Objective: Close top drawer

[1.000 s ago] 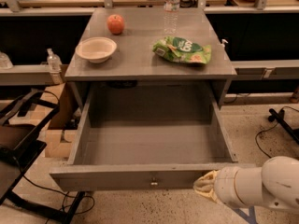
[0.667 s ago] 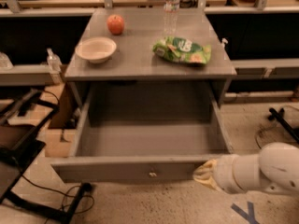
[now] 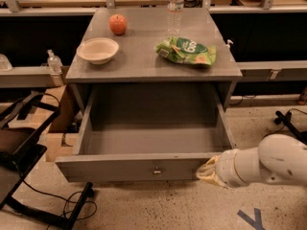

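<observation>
The top drawer (image 3: 144,166) is a wide, deep grey drawer pulled out of the grey cabinet, open and empty inside. Its flat front carries a small round metal knob (image 3: 156,170) at centre. My gripper (image 3: 205,172) comes in from the right on a white arm (image 3: 268,164) and presses against the right end of the drawer front. The lower drawers are hidden below the open one.
On the cabinet top (image 3: 139,61) sit a red apple (image 3: 118,24), a white bowl (image 3: 98,50), a green chip bag (image 3: 187,51) and a clear water bottle (image 3: 175,8). A black chair frame (image 3: 29,147) and cables lie on the floor at left.
The drawer has slid partly back into the cabinet, pushed by my gripper at its front right end. The arm has moved forward with it.
</observation>
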You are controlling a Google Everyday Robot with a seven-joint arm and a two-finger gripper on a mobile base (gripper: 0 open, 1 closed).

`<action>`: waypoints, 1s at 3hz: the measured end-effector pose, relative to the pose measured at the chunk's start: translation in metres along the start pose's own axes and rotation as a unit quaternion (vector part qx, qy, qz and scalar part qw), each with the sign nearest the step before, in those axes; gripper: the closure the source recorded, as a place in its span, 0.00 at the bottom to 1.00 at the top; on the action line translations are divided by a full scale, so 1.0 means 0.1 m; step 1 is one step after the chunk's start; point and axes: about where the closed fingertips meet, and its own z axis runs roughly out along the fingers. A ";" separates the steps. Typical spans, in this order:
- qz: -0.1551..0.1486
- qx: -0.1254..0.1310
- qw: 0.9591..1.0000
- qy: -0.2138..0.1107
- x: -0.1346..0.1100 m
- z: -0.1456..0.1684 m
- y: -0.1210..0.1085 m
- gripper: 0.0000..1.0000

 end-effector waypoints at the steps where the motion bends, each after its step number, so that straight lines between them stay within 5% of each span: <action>1: 0.004 -0.005 1.000 0.001 -0.04 0.11 -0.20 1.00; 2: 0.008 -0.017 1.000 -0.001 -0.19 0.41 -0.64 1.00; 3: 0.010 -0.023 1.000 0.000 -0.26 0.54 -0.83 1.00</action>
